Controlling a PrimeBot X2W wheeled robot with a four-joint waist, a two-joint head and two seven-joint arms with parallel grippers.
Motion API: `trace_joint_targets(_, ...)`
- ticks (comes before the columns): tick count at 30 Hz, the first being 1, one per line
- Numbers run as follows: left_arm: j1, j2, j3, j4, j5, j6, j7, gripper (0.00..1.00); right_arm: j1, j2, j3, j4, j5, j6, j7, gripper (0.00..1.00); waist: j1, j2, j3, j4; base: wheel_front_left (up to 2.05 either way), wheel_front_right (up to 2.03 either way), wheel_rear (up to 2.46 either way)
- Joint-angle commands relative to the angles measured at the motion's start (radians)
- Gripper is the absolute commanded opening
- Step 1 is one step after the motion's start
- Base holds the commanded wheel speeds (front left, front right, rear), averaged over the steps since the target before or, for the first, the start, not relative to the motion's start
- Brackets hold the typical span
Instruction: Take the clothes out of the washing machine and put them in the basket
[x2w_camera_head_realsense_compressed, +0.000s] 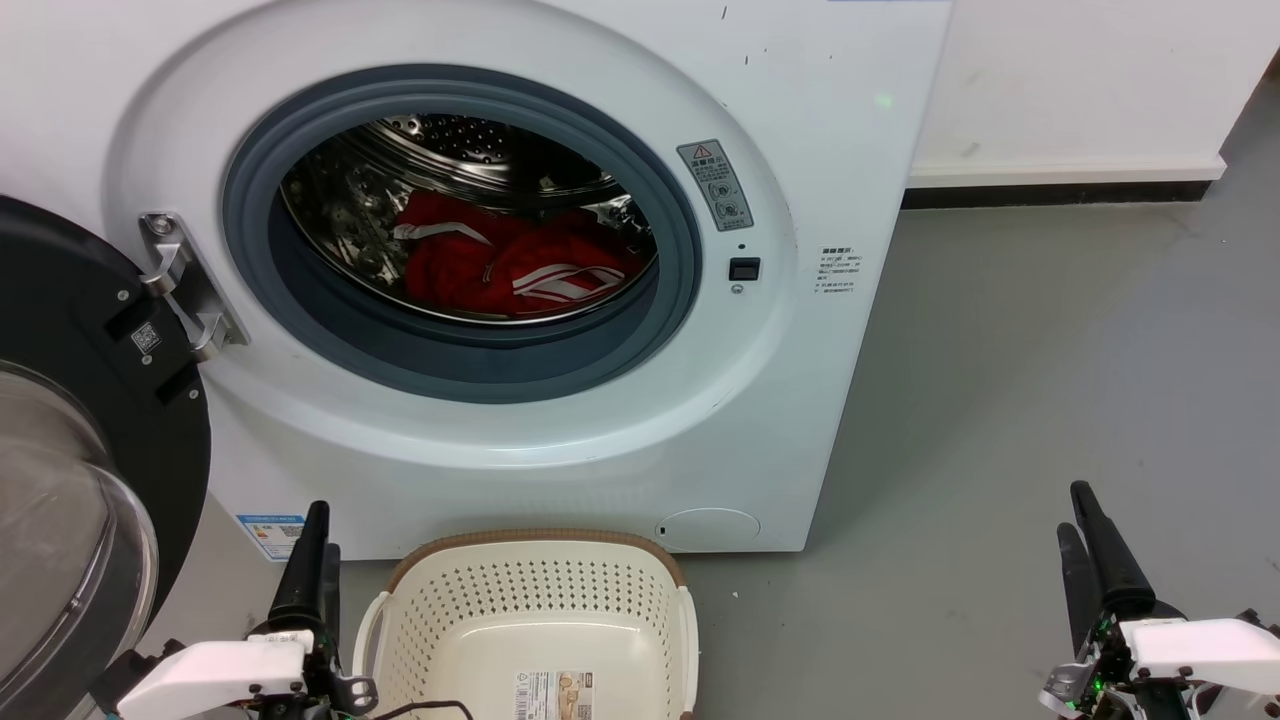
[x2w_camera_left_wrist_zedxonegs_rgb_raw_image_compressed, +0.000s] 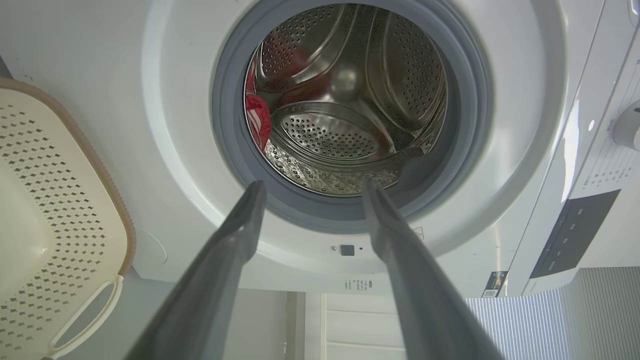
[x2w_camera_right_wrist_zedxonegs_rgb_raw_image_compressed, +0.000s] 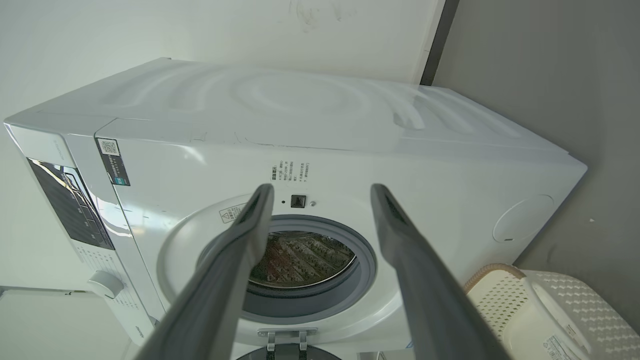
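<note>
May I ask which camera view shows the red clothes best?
Head view: the clothes lie unobstructed in the drum. The left wrist view catches a red sliver; the right wrist view looks at drum steel.

The right gripper (x2w_camera_right_wrist_zedxonegs_rgb_raw_image_compressed: 321, 190), fingers spread apart, points at the white washing machine (x2w_camera_right_wrist_zedxonegs_rgb_raw_image_compressed: 380, 165) and its steel drum (x2w_camera_right_wrist_zedxonegs_rgb_raw_image_compressed: 305, 257); the basket (x2w_camera_right_wrist_zedxonegs_rgb_raw_image_compressed: 492, 300) sits just beside the machine.

Mouth of the washing machine (x2w_camera_head_realsense_compressed: 830, 100) gapes unobstructed — door (x2w_camera_head_realsense_compressed: 60, 300) swung aside left, basket (x2w_camera_head_realsense_compressed: 530, 585) just below
</note>
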Motion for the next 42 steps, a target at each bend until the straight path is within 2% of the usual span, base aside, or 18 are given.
trace_joint_targets(1, -0.011, 0.002, 0.01, -0.029, 0.029, -0.002, -0.012, 1.0, -0.012, -0.003, 0.0, -0.026, -0.045, 0.0, -0.014, 1.0, 0.0, 0.0, 0.0, -0.001, 0.0, 0.0, 0.0)
trace_joint_targets(12, -0.003, 0.002, 0.067, -0.105, 0.255, 0.01, -0.057, 1.0, -0.003, -0.003, -0.011, -0.102, -0.364, 0.0, -0.06, 1.0, 0.0, 0.0, -0.003, -0.007, 0.0, 0.0, 0.0)
trace_joint_targets(21, 0.014, 0.002, 0.038, -0.224, 0.466, 0.103, -0.09, 1.0, 0.005, -0.004, 0.014, -0.208, -0.65, 0.0, -0.092, 1.0, 0.0, 0.0, -0.003, -0.015, 0.0, 0.0, 0.0)
trace_joint_targets(24, 0.029, 0.002, 0.021, -0.227, 0.459, 0.091, -0.1, 1.0, 0.01, -0.004, 0.035, -0.233, -0.723, 0.0, -0.103, 1.0, 0.0, 0.0, -0.006, -0.019, 0.0, 0.0, 0.0)
trace_joint_targets(30, 0.043, 0.003, 0.03, -0.252, 0.536, 0.078, -0.117, 1.0, 0.015, -0.004, 0.054, -0.259, -0.812, 0.0, -0.12, 1.0, 0.0, 0.0, -0.006, -0.027, 0.0, 0.0, 0.0)
trace_joint_targets(36, 0.048, 0.002, -0.001, -0.313, 0.709, 0.114, -0.136, 1.0, 0.02, -0.004, 0.07, -0.279, -0.916, 0.0, -0.138, 1.0, 0.0, 0.0, -0.003, -0.034, 0.0, 0.0, 0.0)
trace_joint_targets(42, 0.051, 0.003, -0.043, -0.369, 0.832, 0.158, -0.154, 1.0, 0.028, -0.004, 0.078, -0.298, -1.027, 0.0, -0.156, 1.0, 0.0, 0.0, -0.002, -0.036, 0.0, 0.0, 0.0)
